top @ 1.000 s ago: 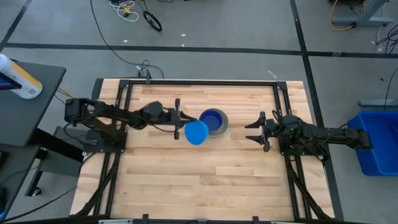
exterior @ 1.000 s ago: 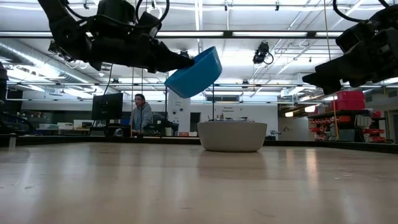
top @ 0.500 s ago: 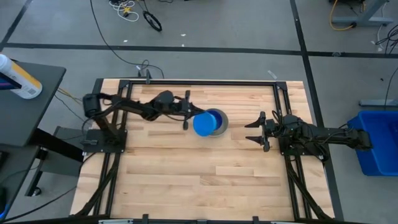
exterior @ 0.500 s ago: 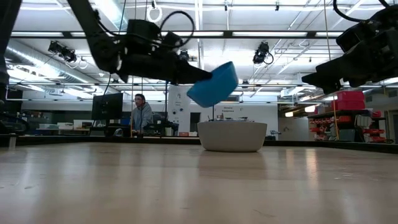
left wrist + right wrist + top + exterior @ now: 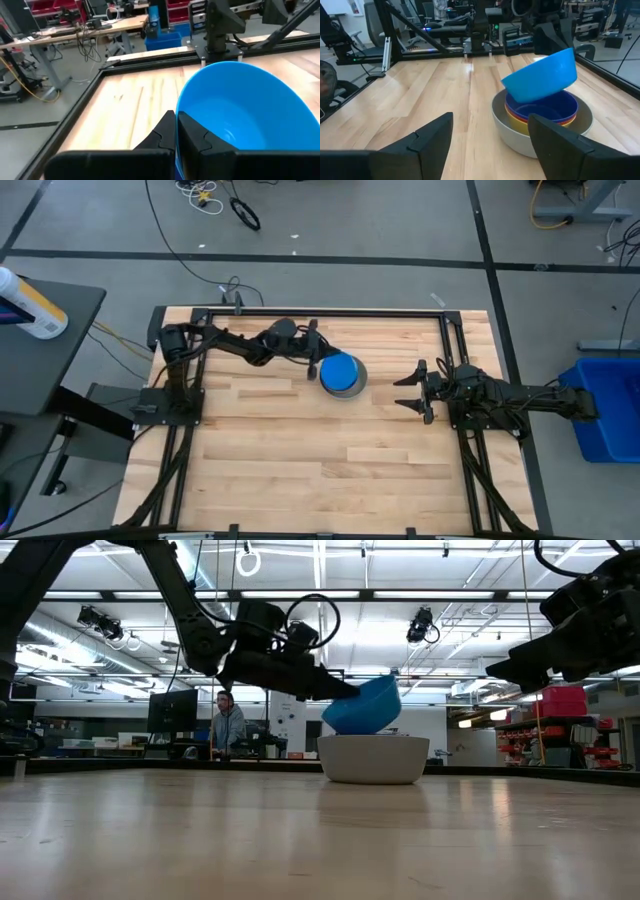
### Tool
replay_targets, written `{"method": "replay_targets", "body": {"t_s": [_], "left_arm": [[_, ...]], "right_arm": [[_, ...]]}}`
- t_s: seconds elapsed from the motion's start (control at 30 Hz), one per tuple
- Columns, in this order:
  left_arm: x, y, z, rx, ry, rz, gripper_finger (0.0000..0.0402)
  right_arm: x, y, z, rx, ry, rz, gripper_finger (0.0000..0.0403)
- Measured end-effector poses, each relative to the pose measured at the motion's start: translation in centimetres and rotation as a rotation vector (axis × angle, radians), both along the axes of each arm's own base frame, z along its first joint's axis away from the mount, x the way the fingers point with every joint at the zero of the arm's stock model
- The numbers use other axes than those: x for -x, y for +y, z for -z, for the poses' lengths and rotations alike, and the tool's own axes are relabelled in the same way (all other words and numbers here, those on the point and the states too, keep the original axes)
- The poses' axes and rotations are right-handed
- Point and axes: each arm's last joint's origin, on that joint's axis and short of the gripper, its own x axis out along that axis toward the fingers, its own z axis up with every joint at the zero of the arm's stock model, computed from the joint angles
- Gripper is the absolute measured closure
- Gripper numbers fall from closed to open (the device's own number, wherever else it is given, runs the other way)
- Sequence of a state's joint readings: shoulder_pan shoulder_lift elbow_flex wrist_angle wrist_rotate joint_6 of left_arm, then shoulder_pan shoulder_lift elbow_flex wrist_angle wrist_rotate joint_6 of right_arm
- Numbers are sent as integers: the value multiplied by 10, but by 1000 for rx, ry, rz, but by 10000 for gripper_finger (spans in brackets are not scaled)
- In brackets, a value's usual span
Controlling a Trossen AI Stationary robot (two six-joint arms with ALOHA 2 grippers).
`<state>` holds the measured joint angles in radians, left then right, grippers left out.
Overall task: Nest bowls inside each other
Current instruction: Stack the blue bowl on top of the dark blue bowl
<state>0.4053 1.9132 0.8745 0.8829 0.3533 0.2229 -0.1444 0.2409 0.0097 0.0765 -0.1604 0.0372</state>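
Left gripper [image 5: 318,366], pinching light blue bowl [image 5: 339,369], has swung it over the stack [image 5: 542,120]; last nesting imminent. Right gripper [image 5: 410,390] spread, idle.

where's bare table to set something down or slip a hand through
Bare wood across the whole near half of the table, and between the grey bowl and the open right gripper. Crowded above the stack: the left gripper holds the light blue bowl tilted over it.

Left pincer [image 5: 318,362] clamped shut, arm stretched toward table centre; right pincer [image 5: 408,390] spread wide, arm raised
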Motion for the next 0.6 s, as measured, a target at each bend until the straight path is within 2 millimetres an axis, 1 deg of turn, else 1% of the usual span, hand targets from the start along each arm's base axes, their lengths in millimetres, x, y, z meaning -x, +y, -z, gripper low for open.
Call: {"method": "replay_targets", "body": {"t_s": [0.23,0.6], "left_arm": [[3,6,5,27,53,-29,397],[5,6,13,60,142,-63,397]], "right_arm": [[0,0,0,0,1,0,154],[0,0,0,-16,0,3,177]]}}
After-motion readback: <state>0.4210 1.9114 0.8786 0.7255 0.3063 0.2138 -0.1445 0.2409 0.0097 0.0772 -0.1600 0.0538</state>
